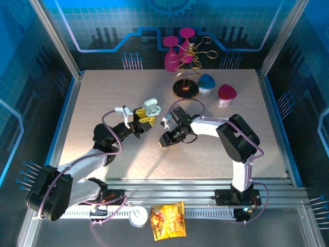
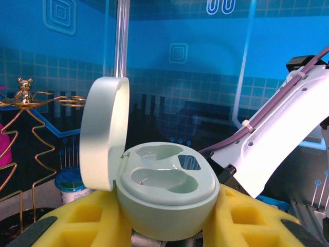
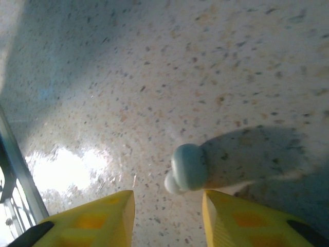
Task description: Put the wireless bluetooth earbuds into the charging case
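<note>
A pale green charging case (image 2: 167, 188) sits between the yellow pads (image 2: 90, 221) of my left gripper (image 2: 167, 229), which is shut on its base. Its lid (image 2: 105, 134) stands open to the left and both wells look empty. From above, the case (image 1: 150, 108) is held over the table's middle by the left gripper (image 1: 141, 122). One pale blue earbud (image 3: 187, 167) lies on the speckled table just beyond my right gripper (image 3: 168, 208). Its yellow fingers (image 3: 103, 218) stand apart with nothing between them. The right gripper (image 1: 165, 138) points down at the table to the right of the case.
Pink goblets (image 1: 177, 49) and a gold wire stand (image 1: 186, 77) are at the back, with a blue-lidded cup (image 1: 207, 83) and a red-lidded cup (image 1: 226, 94) beside them. A snack bag (image 1: 167, 220) and a white round tin (image 1: 138, 216) lie on the front rail.
</note>
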